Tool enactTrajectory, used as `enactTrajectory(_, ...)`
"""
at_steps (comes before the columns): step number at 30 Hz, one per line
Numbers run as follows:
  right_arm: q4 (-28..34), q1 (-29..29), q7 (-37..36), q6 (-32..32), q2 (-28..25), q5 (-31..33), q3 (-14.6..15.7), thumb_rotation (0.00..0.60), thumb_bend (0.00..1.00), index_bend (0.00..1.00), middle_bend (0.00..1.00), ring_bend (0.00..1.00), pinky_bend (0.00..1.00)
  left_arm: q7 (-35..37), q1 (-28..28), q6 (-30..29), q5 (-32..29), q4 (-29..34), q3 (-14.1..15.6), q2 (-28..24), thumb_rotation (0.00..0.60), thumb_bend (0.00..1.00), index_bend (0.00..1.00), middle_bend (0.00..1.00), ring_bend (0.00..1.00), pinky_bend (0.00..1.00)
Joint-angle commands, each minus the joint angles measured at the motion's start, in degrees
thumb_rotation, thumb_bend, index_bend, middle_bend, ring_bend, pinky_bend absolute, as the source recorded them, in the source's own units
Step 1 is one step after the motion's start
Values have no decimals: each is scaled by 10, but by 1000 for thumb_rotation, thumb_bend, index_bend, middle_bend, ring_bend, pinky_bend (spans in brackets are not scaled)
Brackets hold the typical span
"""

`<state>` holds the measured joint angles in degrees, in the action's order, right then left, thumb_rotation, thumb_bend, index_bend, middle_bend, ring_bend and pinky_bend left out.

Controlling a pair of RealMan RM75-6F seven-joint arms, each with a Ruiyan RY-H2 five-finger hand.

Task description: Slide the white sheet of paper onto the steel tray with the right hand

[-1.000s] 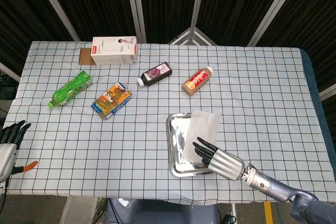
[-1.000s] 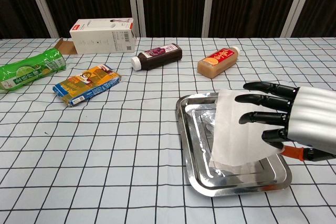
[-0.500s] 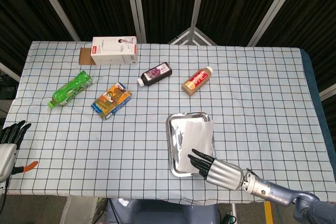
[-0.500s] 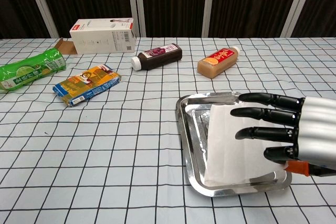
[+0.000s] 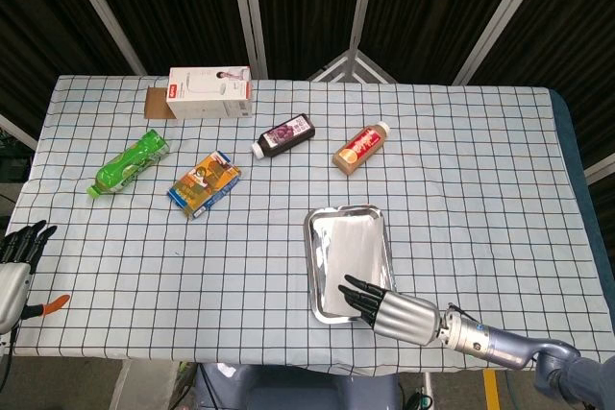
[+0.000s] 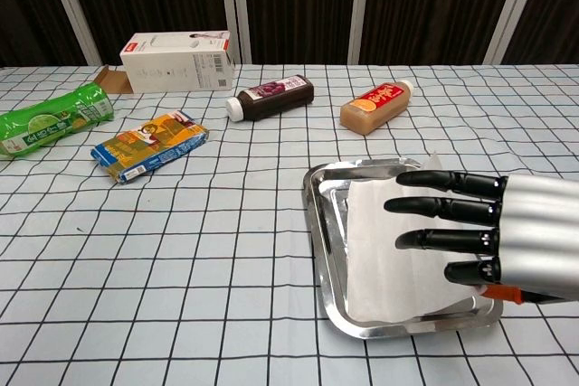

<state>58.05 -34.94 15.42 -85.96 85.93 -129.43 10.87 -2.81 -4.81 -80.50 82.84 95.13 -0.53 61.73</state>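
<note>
The steel tray lies on the checked cloth near the table's front edge. The white sheet of paper lies partly inside it, its right side still held up, covering most of the tray floor. My right hand is over the tray's near right part. Its black fingers are spread and held above the tray, gripping the paper's right edge. My left hand shows only in the head view, at the table's left front edge, fingers extended and empty.
At the back stand a white box, a dark bottle and an orange bottle. A green bottle and a blue-orange packet lie at the left.
The paper, which overhung the tray's far right rim, has slid further into the tray. My right hand drew back toward the front edge with it. The left hand stayed still.
</note>
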Motion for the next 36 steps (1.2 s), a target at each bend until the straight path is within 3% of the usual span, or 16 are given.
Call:
enactTrajectory(1, -9, -9, -6, -1, -1, -6, 2, 600, 470, 733, 265, 54, 0, 0, -1, 2, -2, 1, -1, 0, 600, 0, 0, 0, 0, 0)
enactTrajectory(12, -33, -24, -11, -23, 0, -17, 6, 600, 469, 731, 265, 54, 0, -4, 0, -1, -1, 0, -1, 1, 600, 0, 0, 0, 0, 0)
enactTrajectory(14, -36, -23, -9, -26, 0, -14, 5, 600, 469, 682, 265, 54, 0, -4, 0, -1, 0, 0, -1, 1, 600, 0, 0, 0, 0, 0)
enactTrajectory(20, -37, -14, 12, -23, 0, 2, 1, 600, 471, 343, 222, 23, 0, -6, 0, -2, -1, 1, -1, 1, 600, 0, 0, 0, 0, 0)
enactTrajectory(29, -23, -6, 31, -21, -11, 16, -1, 600, 474, 159, 176, 0, 0, -4, 0, -2, 0, 1, 0, 0, 600, 0, 0, 0, 0, 0)
enactTrajectory(36, 3, 8, 40, -21, -27, 45, -11, 600, 472, 113, 145, 0, 0, -3, 0, -1, 1, 2, 0, 0, 600, 0, 0, 0, 0, 0)
